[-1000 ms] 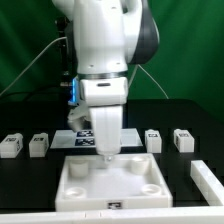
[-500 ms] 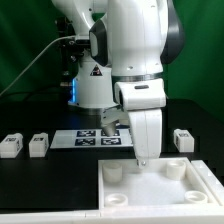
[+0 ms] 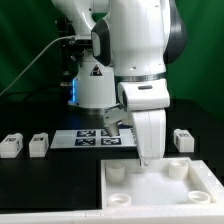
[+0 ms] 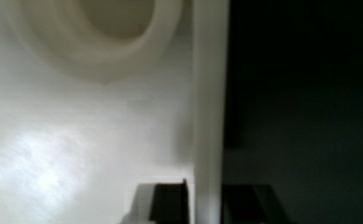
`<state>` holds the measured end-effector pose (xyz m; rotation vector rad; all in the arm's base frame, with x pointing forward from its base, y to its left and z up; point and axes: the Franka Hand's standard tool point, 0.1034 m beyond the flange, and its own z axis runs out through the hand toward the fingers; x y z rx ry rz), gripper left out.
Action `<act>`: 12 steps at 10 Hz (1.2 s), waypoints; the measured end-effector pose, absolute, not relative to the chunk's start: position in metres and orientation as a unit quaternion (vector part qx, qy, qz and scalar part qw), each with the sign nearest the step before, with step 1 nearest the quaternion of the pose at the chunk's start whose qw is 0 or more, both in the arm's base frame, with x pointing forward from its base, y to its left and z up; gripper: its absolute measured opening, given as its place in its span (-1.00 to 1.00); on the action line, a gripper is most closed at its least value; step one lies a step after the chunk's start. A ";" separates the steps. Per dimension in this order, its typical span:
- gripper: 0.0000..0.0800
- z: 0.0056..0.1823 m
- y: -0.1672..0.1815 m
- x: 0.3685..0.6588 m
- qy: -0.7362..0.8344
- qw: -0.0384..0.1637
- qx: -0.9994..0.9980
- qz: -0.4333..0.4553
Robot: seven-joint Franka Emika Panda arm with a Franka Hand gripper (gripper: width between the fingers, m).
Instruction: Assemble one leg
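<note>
My gripper (image 3: 148, 160) is shut on the far edge of the large flat white square piece (image 3: 160, 186), which lies at the exterior view's lower right with round corner sockets facing up. In the wrist view the piece's thin edge (image 4: 204, 100) runs between my two dark fingers (image 4: 165, 203), and one round socket (image 4: 116, 30) shows on its face. Four legs, small white blocks, stand on the black table: two on the exterior view's left (image 3: 10, 146) (image 3: 39, 144) and two on its right (image 3: 183, 139), one of them hidden behind my gripper. None is held.
The marker board (image 3: 98, 138) lies behind the square piece, near the arm's base. A green backdrop stands behind the table. The square piece reaches the exterior view's right edge.
The square piece and my gripper have moved from the middle to the exterior view's right. In the last half second almost nothing has moved.
</note>
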<state>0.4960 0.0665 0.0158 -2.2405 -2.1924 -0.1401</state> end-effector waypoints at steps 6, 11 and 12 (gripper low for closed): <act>0.58 0.016 0.065 0.496 -0.698 0.002 -0.715 -0.044; 0.62 0.016 0.065 0.496 -0.698 0.002 -0.715 -0.044; 0.62 0.015 0.065 0.496 -0.697 0.002 -0.715 -0.044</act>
